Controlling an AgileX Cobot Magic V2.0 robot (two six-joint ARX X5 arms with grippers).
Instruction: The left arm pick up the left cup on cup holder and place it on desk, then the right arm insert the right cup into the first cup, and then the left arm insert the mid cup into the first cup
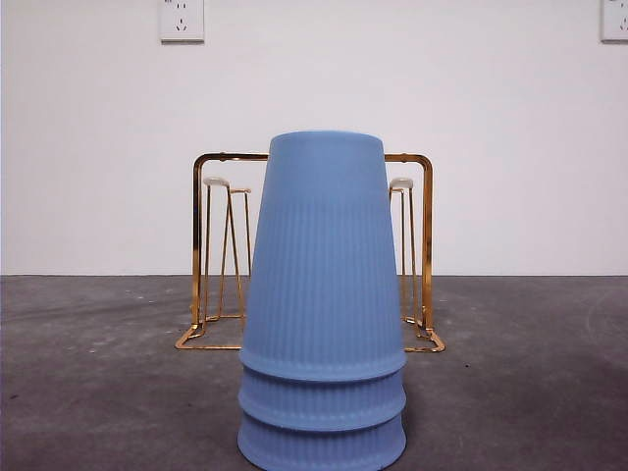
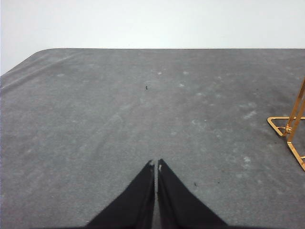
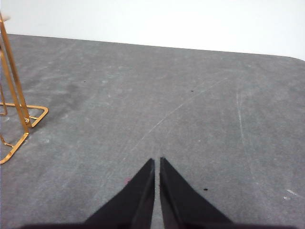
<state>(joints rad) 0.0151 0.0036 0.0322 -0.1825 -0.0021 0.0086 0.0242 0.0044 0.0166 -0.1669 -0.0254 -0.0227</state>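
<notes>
Front view: three blue cups nested on the tabletop, cup holder bare behind

Front view shows a stack of three blue ribbed cups (image 1: 323, 304) standing mouth-down on the dark grey tabletop (image 1: 98, 373), near and large in the middle. Three rims show, one below the other, at the foot of the stack; the lowest is cut off by the picture's bottom edge. Directly behind the stack stands the gold wire cup holder (image 1: 201, 245), and the cups hide its whole middle part. Only its two sides show: the tall frame's corners, thin hairpin pegs with white tips on either side, and the base loops resting on the tabletop. No cup hangs on any peg that can be seen. Behind it all is a white wall (image 1: 88, 147) with two sockets, one high up left of centre (image 1: 182, 20) and one at the top right corner (image 1: 615, 20).

Neither arm appears in the front view. The left claw (image 2: 157, 163) hangs over bare tabletop with its two black jaws pressed together to a thin slit, holding nothing; a corner of the holder's base shows at the edge of its wrist view, well apart from the jaws. The right claw (image 3: 157, 161) is likewise closed to a narrow slit and holds nothing, with the holder's other base corner and an upright wire off to one side, well apart
</notes>
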